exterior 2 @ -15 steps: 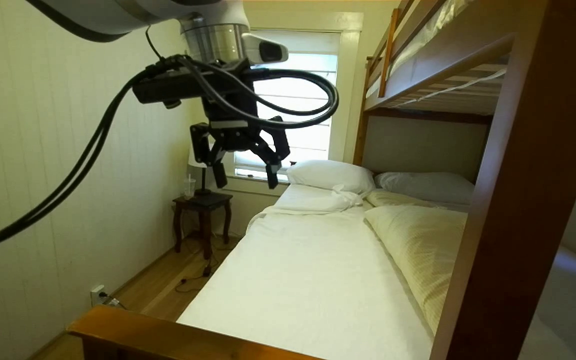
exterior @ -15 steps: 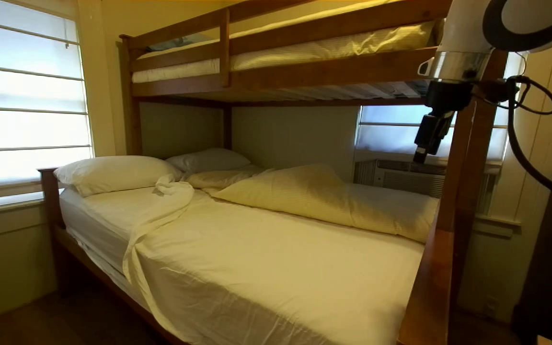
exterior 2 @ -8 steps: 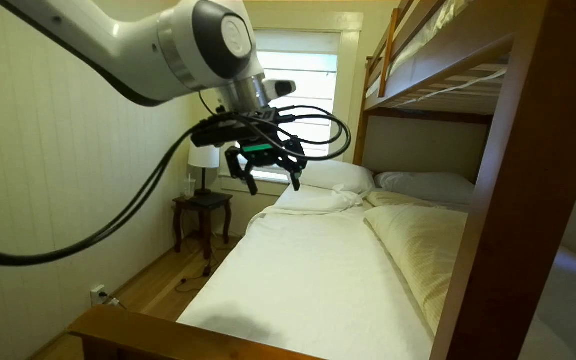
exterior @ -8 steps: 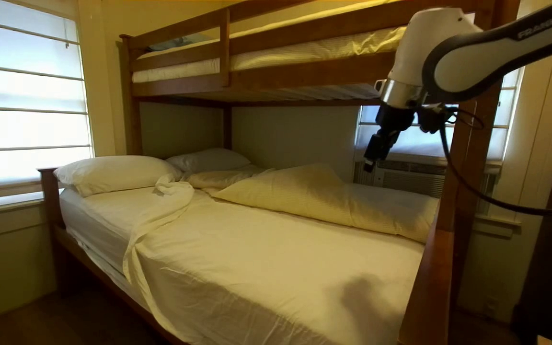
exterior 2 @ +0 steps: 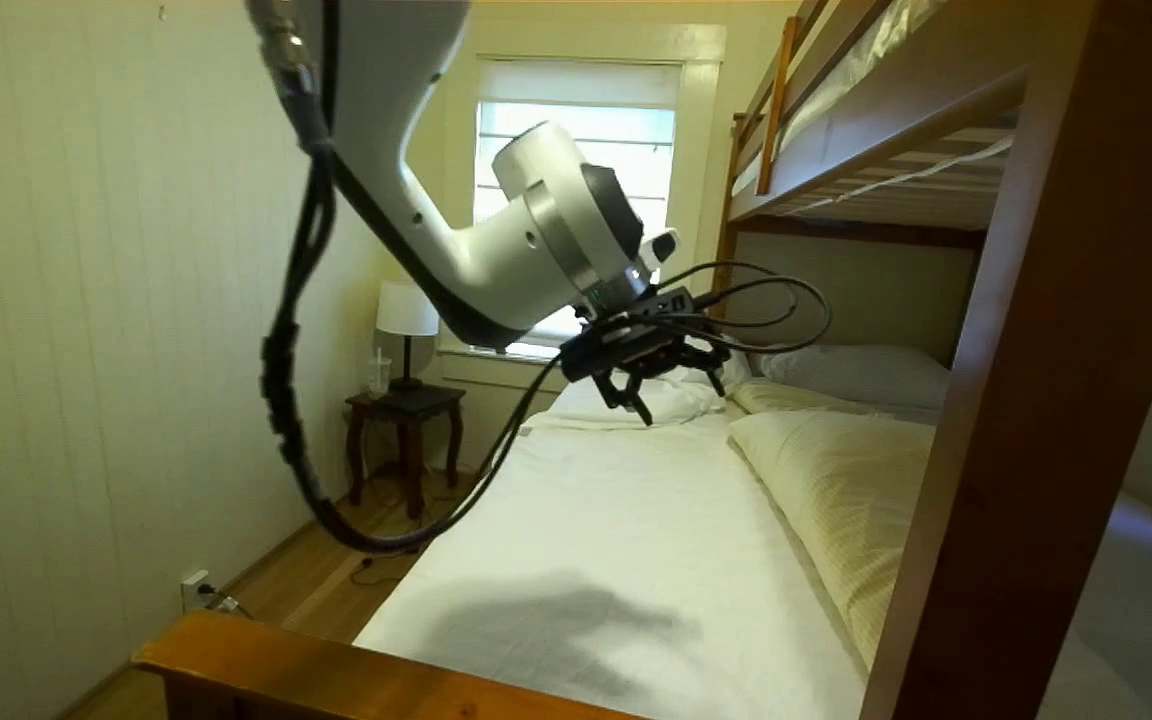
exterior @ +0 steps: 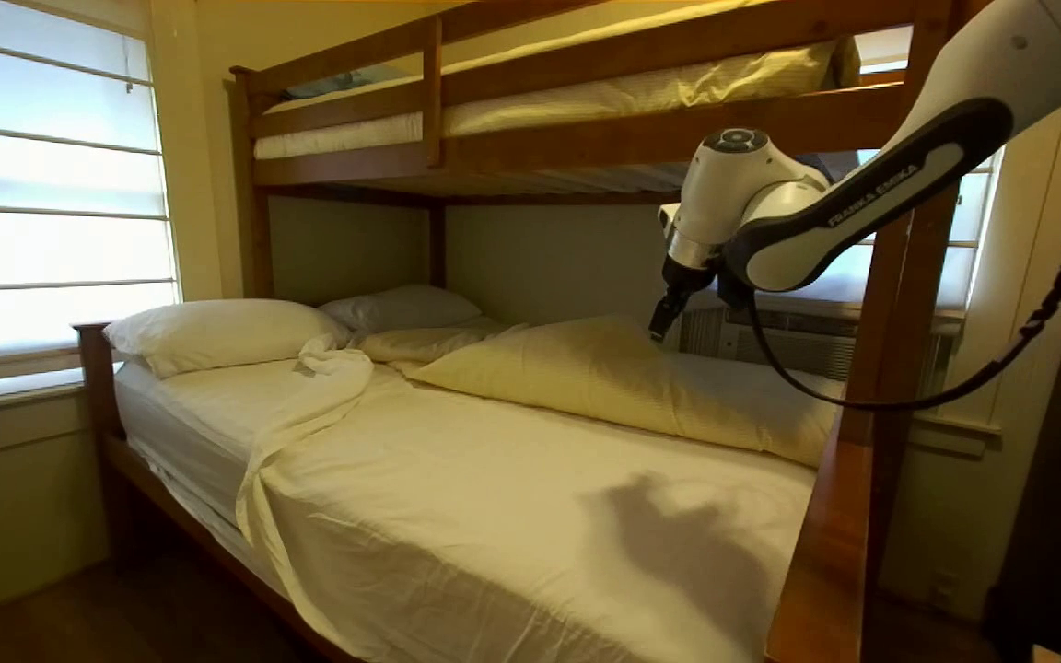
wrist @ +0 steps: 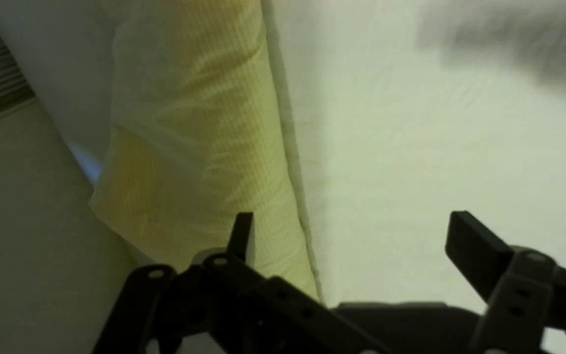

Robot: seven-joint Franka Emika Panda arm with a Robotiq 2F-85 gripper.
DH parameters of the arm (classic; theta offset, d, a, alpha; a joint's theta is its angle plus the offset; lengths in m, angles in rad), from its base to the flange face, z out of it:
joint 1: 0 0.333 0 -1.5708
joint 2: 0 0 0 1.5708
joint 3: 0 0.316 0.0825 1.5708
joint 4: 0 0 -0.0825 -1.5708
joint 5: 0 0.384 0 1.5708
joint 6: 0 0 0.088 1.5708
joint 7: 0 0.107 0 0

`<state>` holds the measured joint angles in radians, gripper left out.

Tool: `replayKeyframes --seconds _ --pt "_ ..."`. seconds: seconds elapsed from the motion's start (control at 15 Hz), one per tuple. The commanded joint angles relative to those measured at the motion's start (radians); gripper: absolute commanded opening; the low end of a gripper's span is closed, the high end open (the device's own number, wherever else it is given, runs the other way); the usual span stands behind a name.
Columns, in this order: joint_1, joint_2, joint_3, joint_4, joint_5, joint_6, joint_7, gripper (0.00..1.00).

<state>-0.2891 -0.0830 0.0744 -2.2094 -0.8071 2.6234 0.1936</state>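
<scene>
My gripper [wrist: 352,215] is open and empty in the wrist view, its fingers wide apart. It hangs over the lower bunk and also shows in both exterior views [exterior: 657,335] [exterior 2: 684,404]. Below it lies a yellowish striped blanket [wrist: 234,137], folded in a long heap along the wall side of the bed [exterior: 567,378]. In the wrist view the left finger overlaps the blanket and the right finger overlaps the white sheet [wrist: 410,162]. The gripper appears apart from both. A pulled-back white sheet edge [exterior: 332,364] lies crumpled near the white pillow [exterior: 227,336].
The upper bunk rail [exterior: 641,143] runs above the bed. A thick bed post [exterior 2: 1026,400] and the footboard [exterior 2: 366,665] stand at the foot end. An air conditioner [exterior: 788,345] sits in the window. A nightstand [exterior 2: 406,402] with a lamp [exterior 2: 408,308] stands beyond the bed.
The arm has swung in over the bed and come lower, leftward in one exterior view and rightward in another. Its shadow has spread on the sheet. The gripper stays open; the bedding is unchanged.
</scene>
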Motion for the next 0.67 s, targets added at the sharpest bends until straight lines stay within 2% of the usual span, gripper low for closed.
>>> replayKeyframes --seconds 0.0,0.07,0.2,0.53,0.6 --pt "-0.051 0.161 -0.002 0.143 -0.204 0.043 0.227 1.0" --pt "-0.047 0.08 0.0 0.064 -0.123 0.062 0.108 1.0" --pt "-0.054 0.137 -0.009 0.103 -0.163 0.061 0.174 1.0" --pt "-0.051 0.158 -0.006 0.128 -0.165 0.06 0.192 1.0" --pt "-0.053 0.205 -0.015 0.169 -0.204 0.08 0.239 1.0"
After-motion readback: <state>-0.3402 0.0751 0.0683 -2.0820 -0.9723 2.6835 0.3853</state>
